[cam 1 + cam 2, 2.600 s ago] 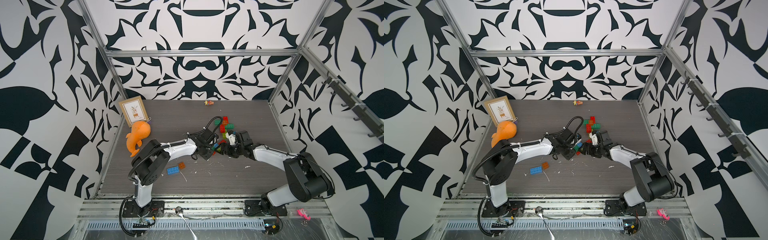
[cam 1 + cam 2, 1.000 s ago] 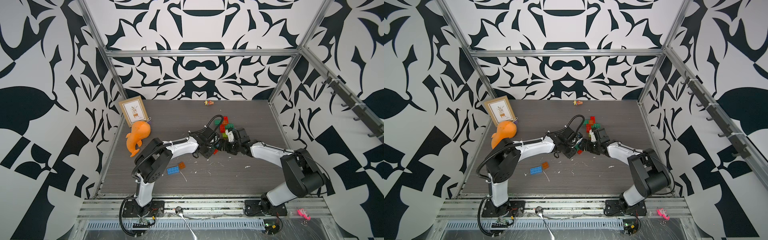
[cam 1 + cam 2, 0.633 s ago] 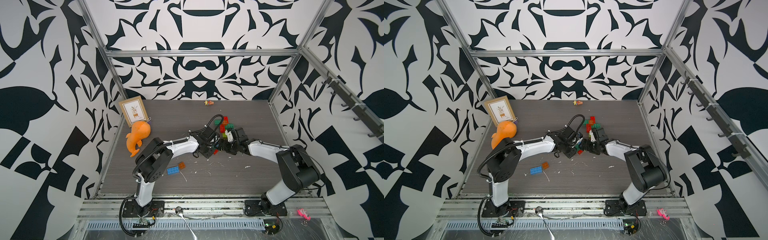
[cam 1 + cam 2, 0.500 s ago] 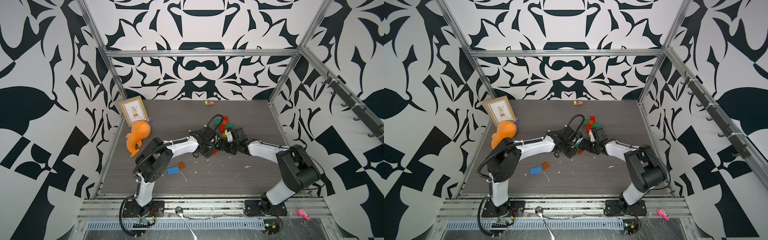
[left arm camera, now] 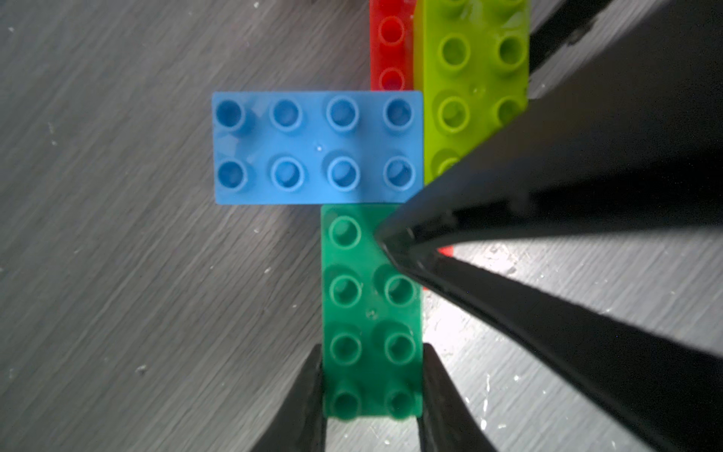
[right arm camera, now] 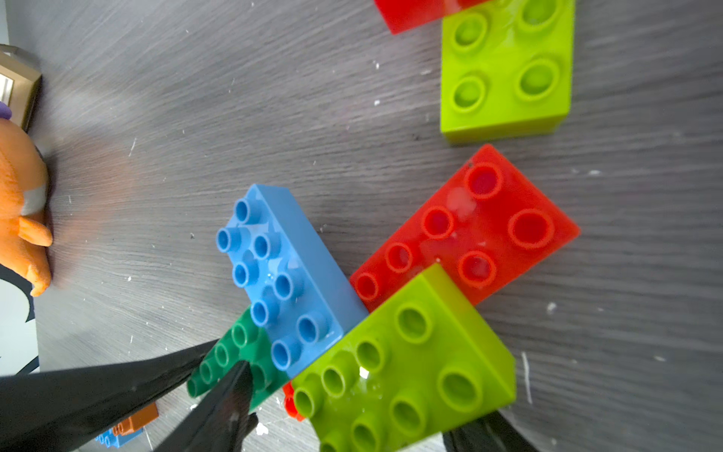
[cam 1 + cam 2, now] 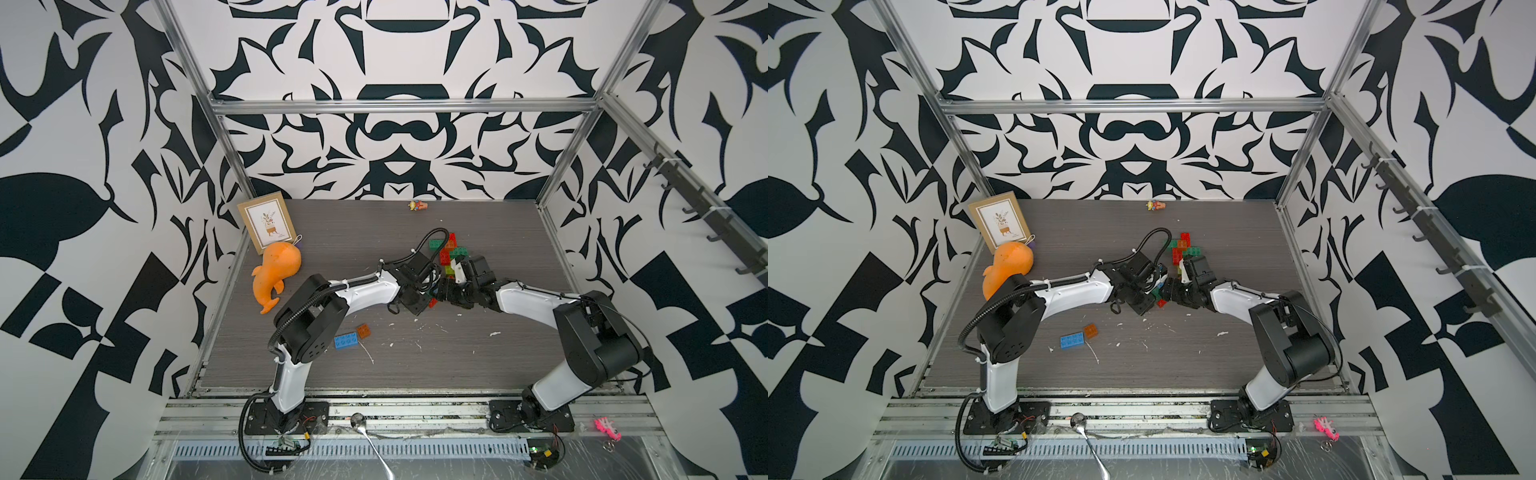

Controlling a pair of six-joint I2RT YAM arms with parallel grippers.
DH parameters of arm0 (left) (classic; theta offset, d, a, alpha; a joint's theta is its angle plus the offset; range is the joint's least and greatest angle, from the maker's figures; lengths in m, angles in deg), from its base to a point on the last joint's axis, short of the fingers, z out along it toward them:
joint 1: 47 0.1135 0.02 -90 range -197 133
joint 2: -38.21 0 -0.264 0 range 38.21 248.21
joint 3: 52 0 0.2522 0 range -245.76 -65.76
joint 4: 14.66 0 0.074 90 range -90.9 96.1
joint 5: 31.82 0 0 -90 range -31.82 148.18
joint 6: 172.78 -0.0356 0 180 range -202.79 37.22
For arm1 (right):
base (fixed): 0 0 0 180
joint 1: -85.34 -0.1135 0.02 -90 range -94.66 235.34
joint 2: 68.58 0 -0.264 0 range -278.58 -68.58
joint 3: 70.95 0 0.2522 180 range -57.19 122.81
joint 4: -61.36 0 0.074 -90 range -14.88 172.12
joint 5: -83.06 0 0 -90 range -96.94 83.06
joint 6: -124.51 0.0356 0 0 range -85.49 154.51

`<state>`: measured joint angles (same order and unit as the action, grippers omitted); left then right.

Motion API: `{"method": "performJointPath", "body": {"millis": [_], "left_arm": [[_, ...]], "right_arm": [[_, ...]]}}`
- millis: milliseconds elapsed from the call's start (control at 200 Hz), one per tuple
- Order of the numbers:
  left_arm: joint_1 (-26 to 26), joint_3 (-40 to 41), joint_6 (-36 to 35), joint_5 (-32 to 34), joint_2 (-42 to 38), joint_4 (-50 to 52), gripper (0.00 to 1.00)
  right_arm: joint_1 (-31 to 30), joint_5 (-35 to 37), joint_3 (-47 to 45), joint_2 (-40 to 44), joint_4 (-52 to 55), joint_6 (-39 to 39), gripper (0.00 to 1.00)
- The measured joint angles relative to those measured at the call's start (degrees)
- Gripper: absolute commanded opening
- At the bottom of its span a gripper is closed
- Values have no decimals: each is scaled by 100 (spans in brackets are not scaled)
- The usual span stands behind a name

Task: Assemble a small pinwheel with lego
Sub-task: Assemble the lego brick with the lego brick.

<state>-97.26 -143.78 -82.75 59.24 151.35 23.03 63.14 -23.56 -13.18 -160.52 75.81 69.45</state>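
Note:
A partly built lego pinwheel lies on the grey table: a blue brick (image 5: 319, 146), a dark green brick (image 5: 371, 313) and a lime brick (image 5: 469, 78) sit over a red brick (image 6: 469, 231). My left gripper (image 5: 371, 348) is shut on the green brick's outer end. The right gripper (image 6: 362, 395) straddles the lime brick (image 6: 410, 360), jaws open, with a gap showing beside one finger (image 6: 231, 399). In both top views the two grippers meet at mid-table, left (image 7: 428, 297) and right (image 7: 441, 292).
A loose lime brick (image 6: 504, 74) and a heap of bricks (image 7: 451, 249) lie just behind the grippers. A loose blue brick (image 7: 346, 341) and an orange brick (image 7: 364, 331) lie nearer the front. At the left stand an orange plush whale (image 7: 276, 274) and a picture frame (image 7: 268, 224).
The right gripper's jaws have narrowed around the lime brick. The left gripper keeps its hold on the green brick, and both arms have barely shifted.

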Motion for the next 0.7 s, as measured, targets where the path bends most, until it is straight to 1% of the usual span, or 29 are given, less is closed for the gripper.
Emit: {"method": "performJointPath", "body": {"millis": [125,210,275,440,520,615,695], "left_arm": [[0,-7,0,2,2,11,26],[0,-9,-9,0,2,35,30],[-7,-9,-4,-2,2,52,39],[-7,-9,20,20,0,105,54],[-2,20,107,20,-44,98,64],[13,330,216,11,-341,-66,75],[24,835,343,11,-870,-280,84]], "right_arm": [[-2,-4,-76,35,-109,17,76],[0,-4,-153,96,-155,7,81],[13,-2,-219,155,-160,13,86],[48,-101,-315,267,-81,-9,94],[76,-190,-321,315,-44,-28,98],[79,-308,-339,437,24,-55,100],[85,-424,-339,616,83,-83,100]]}}
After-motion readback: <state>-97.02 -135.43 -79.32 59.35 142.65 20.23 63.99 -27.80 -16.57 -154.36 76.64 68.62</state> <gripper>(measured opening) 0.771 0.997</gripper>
